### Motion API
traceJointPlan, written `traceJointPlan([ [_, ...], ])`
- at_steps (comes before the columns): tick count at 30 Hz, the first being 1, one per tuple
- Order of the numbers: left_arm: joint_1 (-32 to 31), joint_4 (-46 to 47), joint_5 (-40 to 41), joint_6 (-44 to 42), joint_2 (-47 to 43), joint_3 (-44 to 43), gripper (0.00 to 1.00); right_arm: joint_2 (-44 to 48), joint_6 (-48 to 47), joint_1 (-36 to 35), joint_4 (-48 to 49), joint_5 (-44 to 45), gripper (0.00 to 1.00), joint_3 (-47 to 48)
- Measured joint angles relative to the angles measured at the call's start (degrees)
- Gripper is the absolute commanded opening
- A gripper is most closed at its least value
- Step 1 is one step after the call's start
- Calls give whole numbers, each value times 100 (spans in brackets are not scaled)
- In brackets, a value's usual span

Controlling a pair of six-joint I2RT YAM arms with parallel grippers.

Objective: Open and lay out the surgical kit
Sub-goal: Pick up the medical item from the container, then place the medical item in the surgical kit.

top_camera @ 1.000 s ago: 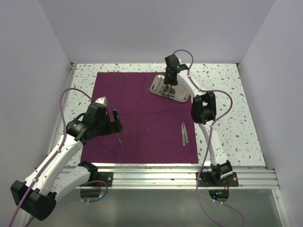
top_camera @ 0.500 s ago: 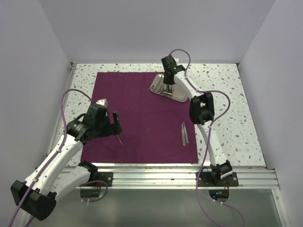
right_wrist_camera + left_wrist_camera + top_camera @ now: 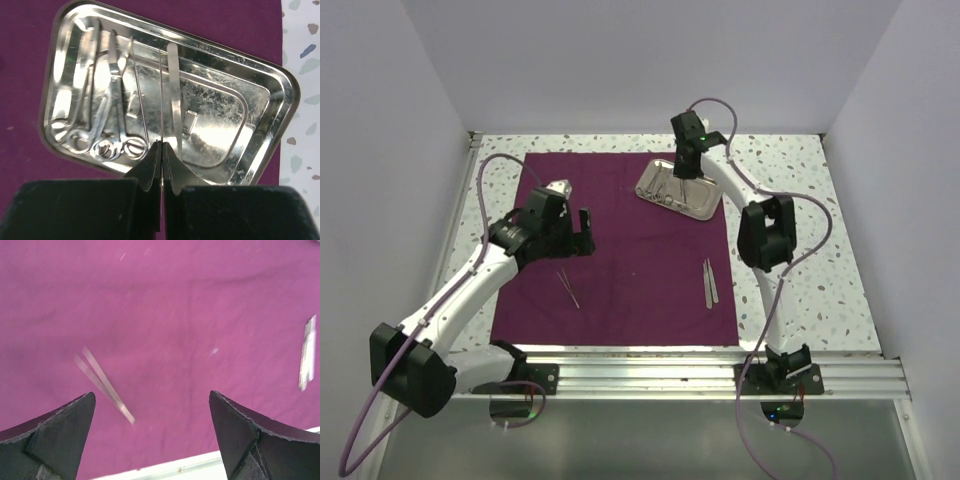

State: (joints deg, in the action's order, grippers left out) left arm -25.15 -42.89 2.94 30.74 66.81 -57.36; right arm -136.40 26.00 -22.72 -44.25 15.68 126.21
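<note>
While the dark purple cloth wrap (image 3: 620,250) lies spread flat on the speckled table (image 3: 800,250), the two arms work at opposite ends of the surgical kit. The left gripper (image 3: 578,232) hangs over the left half of the cloth, its dark fingers (image 3: 55,435) held wide apart with nothing between them. The left wrist view shows slim tweezers (image 3: 102,385) resting loose on the fabric just beyond the fingertips. A second pair (image 3: 709,282) lies well apart from them, near the cloth's right edge. At the far right corner of the wrap sits the shiny steel tray (image 3: 270,75), its right end reaching past the fabric onto the table. Inside it, ring-handled instruments (image 3: 102,115) lie side by side along the left, and a flat silver tweezer (image 3: 174,95) lies nearer the middle. The right gripper (image 3: 161,145) is poised above the tray with its fingers pressed together. A thin silver line meets their tips, but the views do not show whether it is gripped.
</note>
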Motion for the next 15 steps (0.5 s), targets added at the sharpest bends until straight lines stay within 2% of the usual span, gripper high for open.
traceJointPlan([
  [7,0,1156,-621,-149,811,-374,100,1657,431,0,232,-859,0,-870],
  [15,0,2815,-1882,94,1137,-931,100,3353,1460,-4,898,-2022,0,-2767],
])
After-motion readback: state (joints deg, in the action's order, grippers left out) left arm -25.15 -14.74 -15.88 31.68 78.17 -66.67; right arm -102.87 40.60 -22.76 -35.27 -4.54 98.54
